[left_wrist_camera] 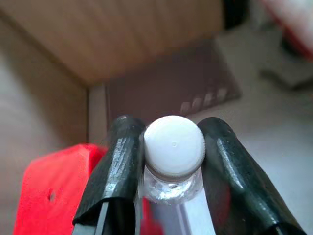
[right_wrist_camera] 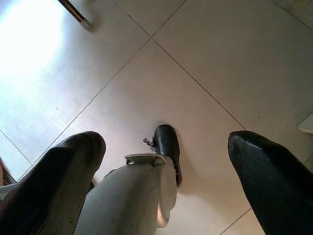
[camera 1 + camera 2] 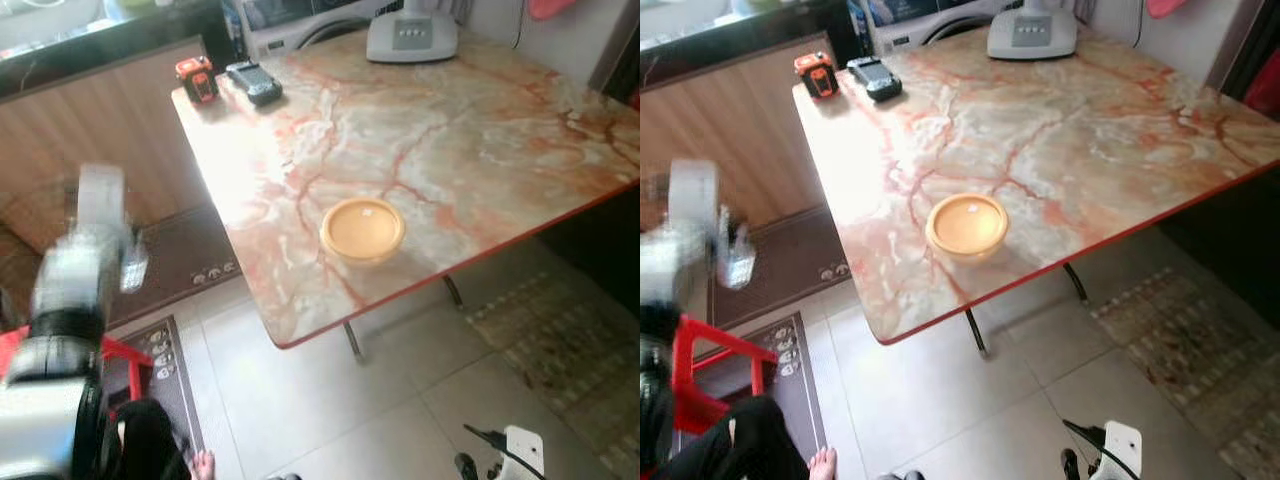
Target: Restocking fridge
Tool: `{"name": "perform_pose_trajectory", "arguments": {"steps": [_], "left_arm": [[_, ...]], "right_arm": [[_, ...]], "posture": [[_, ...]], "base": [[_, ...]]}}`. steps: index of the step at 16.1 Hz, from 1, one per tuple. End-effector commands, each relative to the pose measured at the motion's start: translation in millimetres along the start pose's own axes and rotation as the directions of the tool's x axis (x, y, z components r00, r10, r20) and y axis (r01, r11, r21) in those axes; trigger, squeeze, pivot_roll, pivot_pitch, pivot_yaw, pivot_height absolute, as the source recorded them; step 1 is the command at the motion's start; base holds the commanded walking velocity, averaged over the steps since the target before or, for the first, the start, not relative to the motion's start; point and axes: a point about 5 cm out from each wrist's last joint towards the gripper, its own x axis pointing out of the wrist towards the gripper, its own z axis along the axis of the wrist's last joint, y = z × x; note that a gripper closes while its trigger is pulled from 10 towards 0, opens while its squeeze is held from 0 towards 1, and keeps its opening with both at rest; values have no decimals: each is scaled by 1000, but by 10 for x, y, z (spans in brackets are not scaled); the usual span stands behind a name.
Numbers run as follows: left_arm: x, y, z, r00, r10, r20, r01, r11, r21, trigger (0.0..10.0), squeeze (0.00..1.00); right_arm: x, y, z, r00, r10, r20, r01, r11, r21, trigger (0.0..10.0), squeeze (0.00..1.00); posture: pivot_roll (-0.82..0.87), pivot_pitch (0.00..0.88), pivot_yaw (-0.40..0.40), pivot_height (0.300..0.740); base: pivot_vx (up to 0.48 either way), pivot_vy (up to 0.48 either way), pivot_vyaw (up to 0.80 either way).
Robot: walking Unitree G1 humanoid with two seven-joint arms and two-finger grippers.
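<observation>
1. Biggest thing here is the marble-look tabletop (image 3: pixel 470 140) with a red edge. It sits ahead of the left fingers and off to their right side, over a tiled floor (image 3: pixel 300 400). No fridge to be seen, so my guess is the robot is in the carrying leg of the restock.

2. Low down on the left fingers' side there's a red stool (image 3: pixel 700 370) and a dark mat (image 3: pixel 180 255) in front of a wooden panel (image 3: pixel 110 130). A person's bare foot (image 3: pixel 821 462) is on the floor just by the stool.

3. On the tabletop: an orange bowl (image 3: pixel 362 229) near the front edge, a white appliance base (image 3: pixel 412 34) at the far end, plus an orange tape measure (image 3: pixel 196 78) and a dark gadget (image 3: pixel 253 81) at the far corner. All well away from both sets of fingers.

4. The left gripper (image 1: pixel 171 161) is the one working. Its fingers (image 1: pixel 120 166) are clamped either side of a clear plastic bottle (image 1: pixel 173 188) right at the neck, just under the white cap (image 1: pixel 173 145). The arm is raised and blurry in the head views.

5. The right gripper (image 2: pixel 166 166) hangs over the floor with its fingers spread wide, nothing between them.

6. Tips for doing this bit well, imo: a neck grip lets the bottle swing, so keep the wrist steady and walk smoothly. Steer clear of the stool and that foot. Keep the squeeze constant, because the neck is smooth and could slip down between the fingers.
</observation>
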Motion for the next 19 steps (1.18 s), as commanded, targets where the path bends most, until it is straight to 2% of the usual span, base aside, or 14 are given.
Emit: {"name": "perform_pose_trajectory", "arguments": {"steps": [1,2,3,4,6,7,8,9,10,13,15,16,19], "left_arm": [[24,54,-487,999,16,-50,-14,1000,27,10000,0],[2,43,-719,995,20,-99,-17,999,34,10000,0],[-19,23,-868,992,17,-123,-16,1000,15,10000,0],[-90,-52,-1193,989,-2,-149,-3,999,-38,10000,0],[-175,-158,-1469,980,-41,-196,30,998,-63,10000,0],[-350,-258,-1912,947,-51,-317,12,992,-122,10000,0],[-379,-275,-1969,943,-55,-329,8,990,-142,10000,0],[-464,-353,-2124,922,-94,-375,53,992,-117,10000,0],[-582,-485,-2301,890,-170,-423,180,984,-18,10000,0],[-580,-615,-2258,906,-203,-370,205,978,-36,10000,0],[-630,-717,-2308,895,-237,-379,246,969,-25,10000,0],[-695,-741,-2409,869,-245,-429,249,967,-49,10000,0],[-719,-745,-2443,871,-235,-432,198,972,-131,10000,0]], "right_arm": [[-7,4,-67,1000,-1,-19,1,1000,0,10000,0],[-8,1,-73,1000,-2,-20,2,1000,0,10000,0],[-9,0,-75,1000,-3,-21,3,1000,1,10000,0],[-9,3,-80,1000,-4,-21,4,1000,1,10000,0],[-9,5,-86,1000,-3,-21,3,1000,2,10000,0],[-9,12,-93,1000,-3,-18,4,1000,9,10000,0],[-9,13,-94,1000,-3,-19,4,1000,9,10000,0],[-9,16,-97,1000,-3,-19,3,1000,9,10000,0],[-7,24,-93,1000,-1,-17,1,1000,12,10000,0],[-6,15,-70,1000,-5,-4,5,1000,27,10000,0],[-5,17,-62,1000,-1,-6,1,1000,18,10000,0],[-3,19,-54,1000,0,-3,0,1000,21,10000,0],[-4,8,-47,1000,-9,1,9,1000,27,10000,0]], "posture": [[-21,75,126,740],[-22,71,126,740],[-25,68,127,740],[-32,64,128,740],[-41,59,129,740],[-41,54,131,740],[-41,54,131,740],[-33,50,133,740],[-55,62,143,740],[-41,73,134,740],[-37,78,130,740],[-49,87,131,740],[-44,94,124,740]], "base": [[0,0,0],[0,0,0],[0,0,0],[0,0,0],[0,0,0],[0,0,0],[0,0,0],[0,0,0],[0,0,0],[0,0,0],[0,0,0],[0,0,0],[0,0,0]]}}
